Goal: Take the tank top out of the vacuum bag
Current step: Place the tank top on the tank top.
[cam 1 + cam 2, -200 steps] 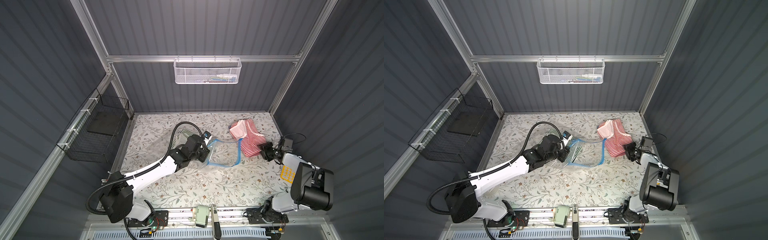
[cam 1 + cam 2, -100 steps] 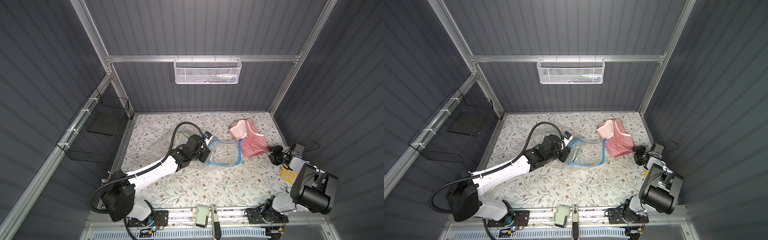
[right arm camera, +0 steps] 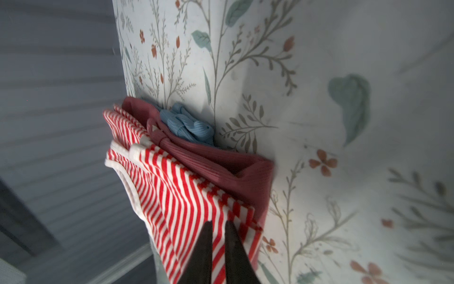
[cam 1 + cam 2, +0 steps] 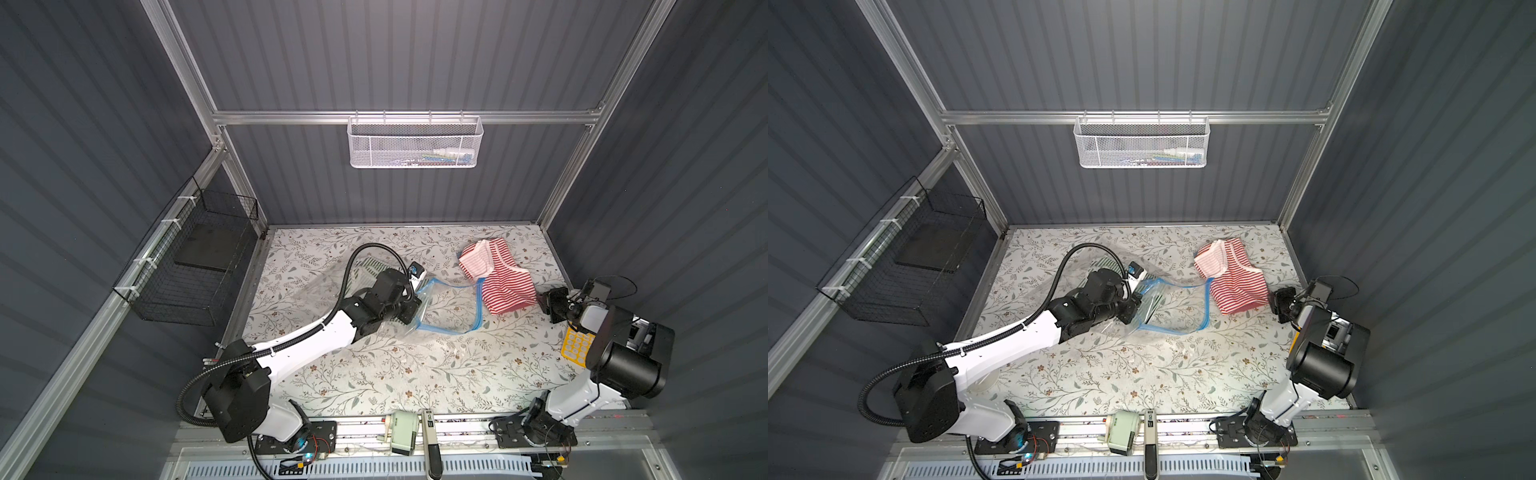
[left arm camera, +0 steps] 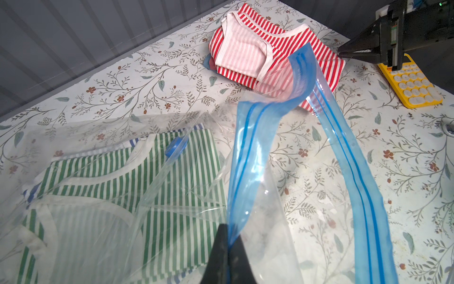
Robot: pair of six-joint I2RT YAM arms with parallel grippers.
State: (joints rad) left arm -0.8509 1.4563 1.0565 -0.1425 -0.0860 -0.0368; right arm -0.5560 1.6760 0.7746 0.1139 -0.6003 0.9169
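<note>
Showing dimly through the clear crinkly plastic vacuum bag (image 5: pixel 181 196) mid-bench, a green-striped tank top (image 5: pixel 98 177) lay inside; left tool (image 5: pixel 228 242) pinched its blue strip (image 5: pixel 253 152), right tool (image 3: pixel 217 231) closed, empty, above the floral bench (image 4: pixel 374 374).

- In both top views I look steeply down from high above the near edge onto the whole floral-patterned surface (image 4: pixel 374 374) (image 4: pixel 1100 374); they overlap almost entirely.
- My left wrist camera sits low behind the left gripper (image 5: pixel 230 232), facing across the clear crinkly vacuum bag (image 5: pixel 258 152) toward the red-and-white striped tank top (image 5: pixel 240 51).
- My right wrist camera, rolled sideways, sits close to that tank top (image 3: pixel 186 196); both wrist views share it.
</note>
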